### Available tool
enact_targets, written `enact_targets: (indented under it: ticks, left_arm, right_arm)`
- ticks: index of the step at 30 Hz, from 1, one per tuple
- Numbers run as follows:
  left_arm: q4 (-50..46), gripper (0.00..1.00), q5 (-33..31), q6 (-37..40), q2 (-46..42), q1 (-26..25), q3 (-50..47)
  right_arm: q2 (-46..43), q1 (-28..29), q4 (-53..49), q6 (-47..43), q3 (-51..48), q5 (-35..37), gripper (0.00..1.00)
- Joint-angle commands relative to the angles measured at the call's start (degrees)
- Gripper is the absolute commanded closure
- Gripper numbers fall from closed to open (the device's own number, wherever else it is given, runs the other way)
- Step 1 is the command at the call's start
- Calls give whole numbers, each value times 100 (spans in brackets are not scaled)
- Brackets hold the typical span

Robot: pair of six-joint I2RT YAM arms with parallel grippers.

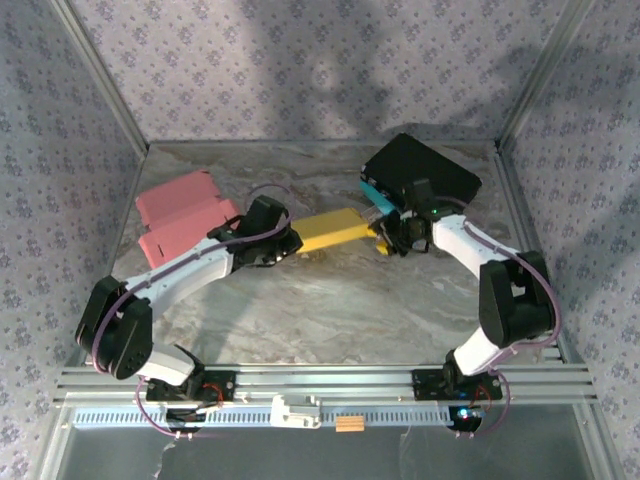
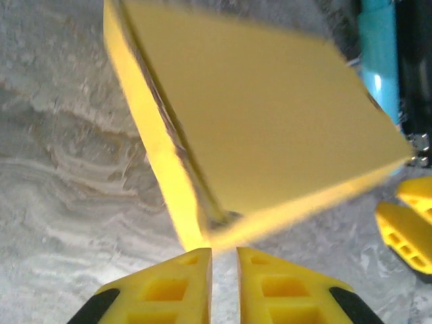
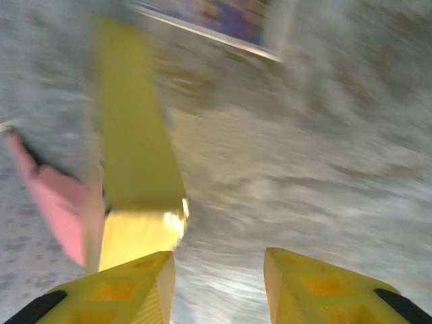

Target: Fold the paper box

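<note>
The yellow paper box [image 1: 325, 230] is tilted in the air above the middle of the marbled grey table [image 1: 330, 310], a smooth, matte slab with crisp edges. My left gripper [image 1: 290, 243] sits at its left end. In the left wrist view the ribbed yellow fingers [image 2: 182, 283] are drawn almost together, and a box corner lies just ahead of them. My right gripper [image 1: 385, 238] is at the opposite end with its jaws spread wide, the box beside its left finger [image 3: 128, 290]. Pink folded boxes [image 1: 185, 215] rest near the left edge, and a black case [image 1: 420, 165] sits in the far right corner.
</note>
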Motion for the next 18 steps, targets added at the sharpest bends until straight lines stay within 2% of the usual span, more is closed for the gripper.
enact_targets:
  ticks: [1,7,10,13,16,18]
  left_arm:
    - [-283,79,29,133,-129,-70,-385]
    - [-312,74,-3,-2,-311,-65,-699]
    - [-493,72,-54,-104,-563,46,-567]
    - [-552,70,-62,-216,-936,227,-542]
    - [-802,69,-163,-118,-1358,415,-516]
    - [-1024,68,-322,-10,-1721,527,-513]
  right_arm:
    - [3,-2,-433,-167,-516,-184,55]
    - [-72,-49,-258,-121,-759,-169,55]
    - [-387,193,-88,0,-647,104,53]
    - [-507,710,393,448,-613,498,41]
    - [-167,1231,1150,1099,-587,720,29]
    - [95,1438,1660,1474,-532,869,25]
